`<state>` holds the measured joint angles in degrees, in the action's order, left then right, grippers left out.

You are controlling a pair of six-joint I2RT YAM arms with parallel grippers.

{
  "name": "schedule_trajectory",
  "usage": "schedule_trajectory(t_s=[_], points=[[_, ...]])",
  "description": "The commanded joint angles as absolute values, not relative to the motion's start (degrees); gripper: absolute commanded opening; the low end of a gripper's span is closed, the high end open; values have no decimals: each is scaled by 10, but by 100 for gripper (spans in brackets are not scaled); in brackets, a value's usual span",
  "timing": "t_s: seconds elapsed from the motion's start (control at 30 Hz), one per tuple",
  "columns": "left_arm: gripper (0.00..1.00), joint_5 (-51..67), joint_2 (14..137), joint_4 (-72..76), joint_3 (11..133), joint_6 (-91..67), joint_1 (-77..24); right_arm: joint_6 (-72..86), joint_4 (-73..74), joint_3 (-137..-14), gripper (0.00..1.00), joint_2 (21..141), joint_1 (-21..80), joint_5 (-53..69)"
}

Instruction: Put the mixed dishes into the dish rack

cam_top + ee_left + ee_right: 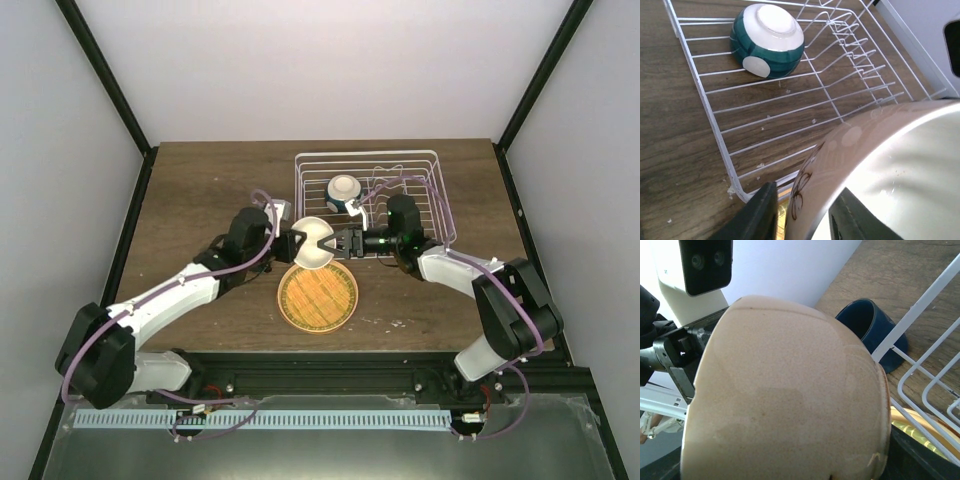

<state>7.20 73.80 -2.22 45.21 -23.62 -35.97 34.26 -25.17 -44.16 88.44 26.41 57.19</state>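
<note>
my right gripper (346, 241) clamps the cream bowl (318, 245). my left gripper (298, 243) straddles its rim; i cannot tell whether it pinches

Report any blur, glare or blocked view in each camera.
Top external: even light, sharp throughout. Left wrist: the cream bowl looms close, blurred, with a bright sheen; the dish rack behind is crisp. Right wrist: the same bowl fills most of the frame, soft-edged; the dark blue cup behind reads clearly.
</note>
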Motion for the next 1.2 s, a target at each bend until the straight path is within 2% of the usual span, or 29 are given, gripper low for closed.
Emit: schedule_trajectory(t_s=[0.0, 0.13, 0.3, 0.57, 0.8, 0.97, 1.17], points=[[35, 120, 723, 11, 439, -256, -345, 322, -275, -451, 63, 876, 256, 567], [45, 143, 711, 11, 435, -257, -339, 312, -263, -455, 62, 879, 247, 559], [51, 162, 681, -16, 439, -248, -332, 254, -175, -495, 62, 874, 244, 511], [60, 93, 572, -108, 439, -220, -311, 151, -9, -610, 62, 859, 243, 375], [61, 19, 526, -176, 449, -207, -309, 115, 42, -670, 63, 876, 244, 274], [61, -53, 529, -221, 456, -213, -309, 90, 111, -700, 62, 891, 257, 138], [62, -50, 534, -211, 450, -213, -309, 68, 168, -731, 63, 906, 294, -10]])
